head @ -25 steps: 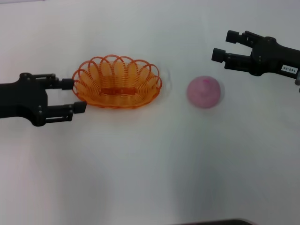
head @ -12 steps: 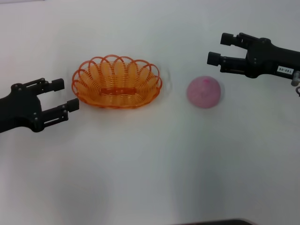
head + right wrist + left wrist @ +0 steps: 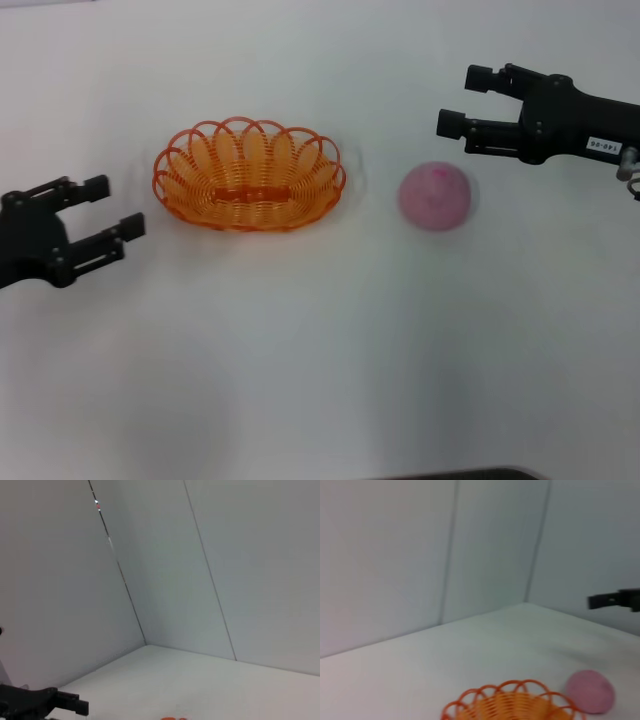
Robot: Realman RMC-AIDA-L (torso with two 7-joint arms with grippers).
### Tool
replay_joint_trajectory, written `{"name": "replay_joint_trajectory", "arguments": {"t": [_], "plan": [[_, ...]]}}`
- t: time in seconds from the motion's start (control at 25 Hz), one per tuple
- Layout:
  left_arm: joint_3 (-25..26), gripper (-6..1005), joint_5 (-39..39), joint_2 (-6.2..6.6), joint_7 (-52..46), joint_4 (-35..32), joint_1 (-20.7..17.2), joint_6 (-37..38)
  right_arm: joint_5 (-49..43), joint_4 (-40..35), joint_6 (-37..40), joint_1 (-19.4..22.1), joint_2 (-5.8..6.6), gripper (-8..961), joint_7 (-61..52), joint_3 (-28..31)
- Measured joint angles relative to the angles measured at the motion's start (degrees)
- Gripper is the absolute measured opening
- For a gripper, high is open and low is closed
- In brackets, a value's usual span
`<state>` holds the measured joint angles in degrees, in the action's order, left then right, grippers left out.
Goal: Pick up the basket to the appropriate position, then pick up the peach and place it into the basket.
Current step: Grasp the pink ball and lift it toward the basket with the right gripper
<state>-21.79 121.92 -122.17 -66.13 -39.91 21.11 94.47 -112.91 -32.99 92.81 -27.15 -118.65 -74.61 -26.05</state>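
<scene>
L end effector (image 3: 113, 207) & R end effector (image 3: 463, 102) both spread.

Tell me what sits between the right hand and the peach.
Nothing: in the head view only bare white table separates the open right hand from the peach.

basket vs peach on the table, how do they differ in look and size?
The basket is an orange open wirework oval with a looped rim; the peach is a solid pink ball with a darker blotch. The basket is much wider than the peach. The basket is empty and nearer the left tool, the peach nearer the right tool. Both rest on the white table, touched by neither tool.
</scene>
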Motion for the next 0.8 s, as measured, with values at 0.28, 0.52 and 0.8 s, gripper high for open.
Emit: {"name": "replay_joint_trajectory", "arguments": {"t": [0.28, 0.52, 0.8], "plan": [[2.7, 677, 0.0, 0.17, 0.2, 0.1, -1.4, 0.2, 0.0, 0.3, 0.0, 0.4, -0.25, 938, 1.1, -0.1], [2.2, 677, -0.1, -0.18, 0.2, 0.1, -1.4, 0.3, 0.0, -1.0, 1.6, -0.3, 0.44, 938, -0.9, -2.0], [2.1, 677, -0.1, -0.23, 0.2, 0.1, -1.5, 0.3, 0.0, -12.3, 5.9, -1.4, 2.21, 938, -11.1, -8.1]]}}
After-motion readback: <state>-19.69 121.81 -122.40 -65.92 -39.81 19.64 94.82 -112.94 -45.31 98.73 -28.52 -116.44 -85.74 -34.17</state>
